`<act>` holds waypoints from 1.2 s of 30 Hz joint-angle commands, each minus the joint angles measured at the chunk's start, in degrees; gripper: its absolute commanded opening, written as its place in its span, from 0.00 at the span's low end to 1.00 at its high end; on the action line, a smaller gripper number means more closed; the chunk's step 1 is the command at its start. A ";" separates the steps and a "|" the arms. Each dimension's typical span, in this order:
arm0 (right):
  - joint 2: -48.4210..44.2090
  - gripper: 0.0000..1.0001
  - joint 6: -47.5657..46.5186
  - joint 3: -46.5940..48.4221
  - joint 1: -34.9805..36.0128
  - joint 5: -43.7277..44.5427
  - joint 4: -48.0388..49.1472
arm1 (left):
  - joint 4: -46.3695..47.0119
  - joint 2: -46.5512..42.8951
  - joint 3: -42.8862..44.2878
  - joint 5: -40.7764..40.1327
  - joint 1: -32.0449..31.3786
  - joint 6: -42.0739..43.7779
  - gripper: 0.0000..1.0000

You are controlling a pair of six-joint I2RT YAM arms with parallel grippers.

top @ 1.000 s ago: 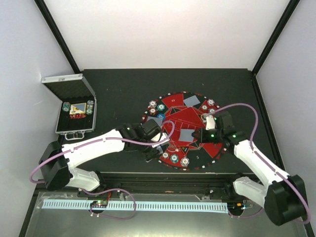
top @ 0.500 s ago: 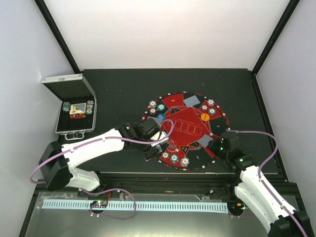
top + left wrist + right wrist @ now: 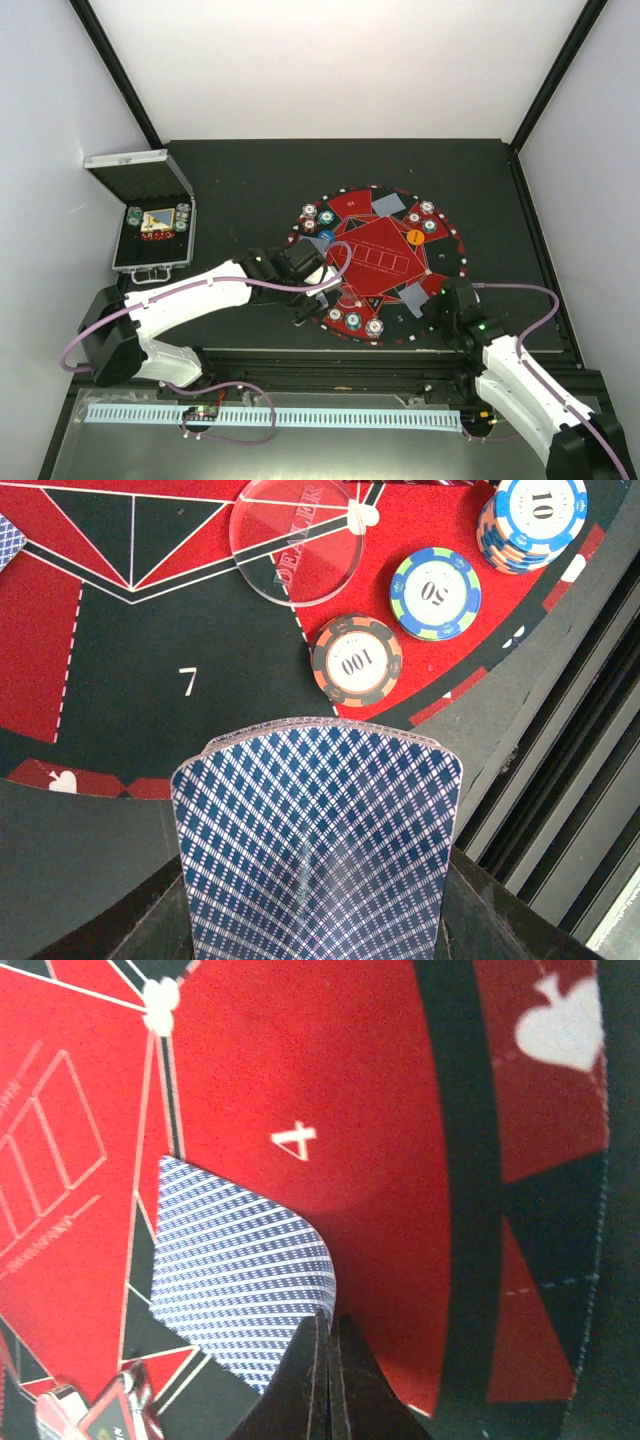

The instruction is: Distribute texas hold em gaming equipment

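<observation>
Left end effector (image 3: 312,288) grips a deck of playing cards (image 3: 315,850) above the mat's (image 3: 350,203) near edge. Right end effector (image 3: 330,1360) is pinched closed and empty, just over 1 card (image 3: 240,1280) lying flat at seat 4. Poker chips (image 3: 357,660) and cards mark several seats, yet more chips sit in the case (image 3: 150,265), so distribution looks roughly half done.

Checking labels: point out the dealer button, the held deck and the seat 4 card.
dealer button (image 3: 295,540), left wrist view, centre of clear disc.
card deck (image 3: 315,860), left wrist view, back of top card.
seat 4 card (image 3: 235,1280), right wrist view, middle of its back.
</observation>
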 commanded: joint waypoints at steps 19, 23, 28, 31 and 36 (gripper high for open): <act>4.69 0.09 9.71 -3.67 6.78 0.58 7.49 | 0.56 0.12 0.93 -0.23 0.27 0.26 0.52; 5.49 0.16 9.66 -3.57 7.02 0.45 8.15 | 0.52 0.11 0.95 -0.23 0.30 0.29 0.52; 1.76 0.30 8.75 -1.93 7.02 4.68 2.78 | 0.39 -0.20 0.93 -0.14 0.27 0.29 0.52; -2.99 0.44 8.35 -0.45 7.02 9.81 -3.08 | 0.47 -0.40 0.86 0.36 0.23 0.29 0.52; -11.68 0.67 4.78 2.72 6.93 17.41 -9.55 | 0.67 -0.83 0.76 1.60 0.15 0.45 0.52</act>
